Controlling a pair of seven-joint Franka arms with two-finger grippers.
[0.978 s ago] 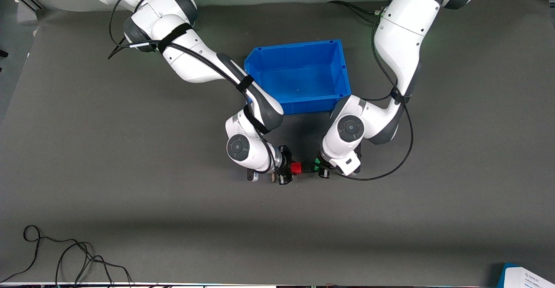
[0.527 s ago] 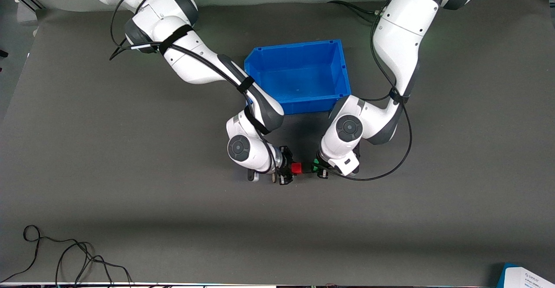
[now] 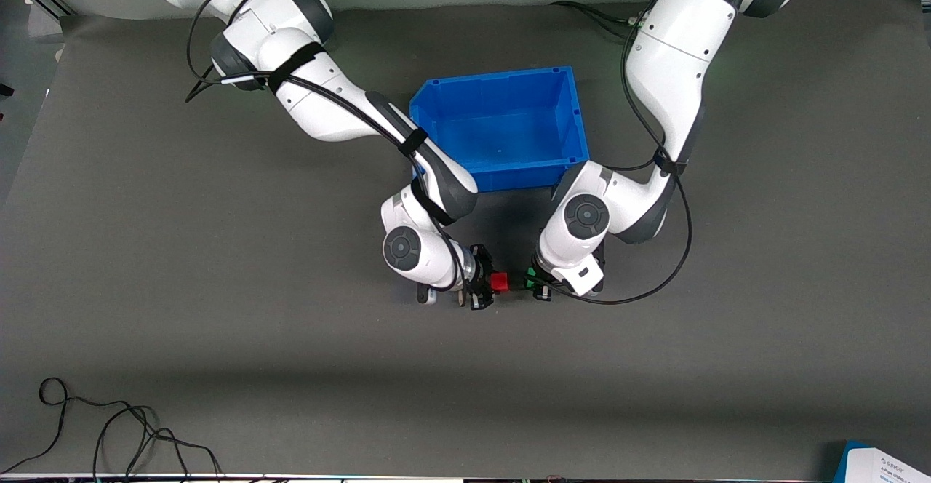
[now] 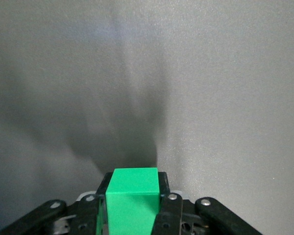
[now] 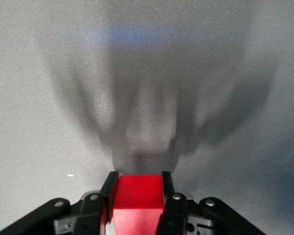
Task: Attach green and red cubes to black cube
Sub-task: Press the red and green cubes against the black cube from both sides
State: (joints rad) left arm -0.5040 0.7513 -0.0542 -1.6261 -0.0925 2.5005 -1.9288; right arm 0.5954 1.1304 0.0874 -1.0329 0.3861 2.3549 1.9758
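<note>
Looking across the front view from its left edge, you find the right arm reaching down from its base, past the blue bin (image 3: pixel 502 128), to a spot on the grey mat (image 3: pixel 218 323) nearer the camera than the bin. There the right gripper (image 3: pixel 486 284) is clamped on the red cube (image 3: pixel 499 281); in the right wrist view you see that cube (image 5: pixel 137 199) pinched between the two black fingers (image 5: pixel 172 213), one pressed flat on each side, with only the mat and its shadows past it. Next along comes the black cube (image 3: pixel 515 283), a dark sliver squeezed between the red cube and the green cube (image 3: pixel 531 275); the three sit in a row, each looking to touch its neighbour, though you cannot tell from these views whether the joints are fully closed. After that you reach the left gripper (image 3: pixel 538 284), clamped on the green cube, with the left arm folding back up past the bin's corner to its base. In the left wrist view the green cube (image 4: pixel 132 203) fills the gap between the fingers (image 4: pixel 170 215), gripped on both sides. Both cubes are held just over the mat, and whether they rest on it you cannot tell. A loose black cable (image 3: pixel 109 432) lies at the near edge toward the right arm's end.
</note>
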